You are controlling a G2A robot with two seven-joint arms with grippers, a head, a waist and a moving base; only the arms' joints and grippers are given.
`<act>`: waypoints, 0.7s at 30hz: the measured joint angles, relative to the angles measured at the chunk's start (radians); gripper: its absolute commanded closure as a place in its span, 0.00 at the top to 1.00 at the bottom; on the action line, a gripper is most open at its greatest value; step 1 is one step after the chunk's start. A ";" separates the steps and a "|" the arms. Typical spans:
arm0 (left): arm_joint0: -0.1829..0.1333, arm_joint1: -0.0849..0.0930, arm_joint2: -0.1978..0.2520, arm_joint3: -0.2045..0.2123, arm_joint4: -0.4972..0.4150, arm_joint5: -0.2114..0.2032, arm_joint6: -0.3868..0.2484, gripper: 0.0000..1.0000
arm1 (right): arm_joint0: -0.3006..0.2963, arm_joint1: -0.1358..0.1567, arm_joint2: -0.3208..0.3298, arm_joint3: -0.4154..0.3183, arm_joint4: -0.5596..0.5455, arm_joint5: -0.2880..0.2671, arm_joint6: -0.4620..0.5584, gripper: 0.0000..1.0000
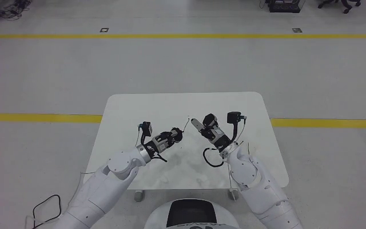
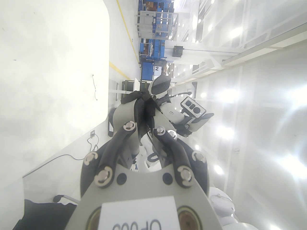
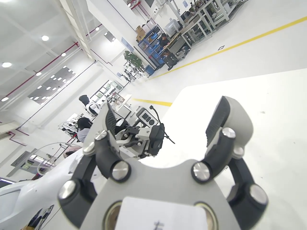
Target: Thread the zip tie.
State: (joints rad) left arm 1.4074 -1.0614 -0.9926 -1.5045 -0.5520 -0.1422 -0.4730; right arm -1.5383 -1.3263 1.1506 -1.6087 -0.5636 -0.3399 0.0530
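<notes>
a: where's the tie?
b: the tie [image 3: 169, 139] is black and pinched in the left gripper [image 2: 144, 101], up off the worktop [image 1: 240, 103] near its middle. the fingers are pressed together on it.
a: why hold it up there?
b: my guess is that, lifted clear, a free end can be met by the other arm. the right gripper [image 3: 165, 107] is just beside it, facing it. its fingers are spread wide with nothing in them, likely ready to take that end.
a: which way does it point?
b: a long piece sticks up from the left fingers, with a shorter end below them. the long axis seems to run roughly upright, across the line between the grippers. head or tail, i can't tell.
a: anything else?
b: a thin dark strand [image 2: 95, 87] lies on the worktop just past the left gripper.
</notes>
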 measured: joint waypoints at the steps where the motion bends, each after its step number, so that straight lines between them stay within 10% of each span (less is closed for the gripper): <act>1: 0.000 0.000 0.000 0.000 0.000 0.000 0.000 0.00 | 0.000 0.000 0.000 0.000 0.000 0.000 0.000 1.00; 9: 0.000 0.000 0.000 0.000 0.000 0.000 0.000 0.00 | 0.000 0.015 0.036 -0.042 0.187 0.000 0.093 1.00; 21: 0.000 0.000 0.000 0.000 0.000 0.000 0.000 0.00 | 0.023 0.065 0.185 -0.036 0.646 0.000 0.545 1.00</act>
State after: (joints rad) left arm 1.4074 -1.0614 -0.9926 -1.5045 -0.5520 -0.1422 -0.4730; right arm -1.5155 -1.2611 1.3361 -1.6452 0.0825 -0.3400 0.5982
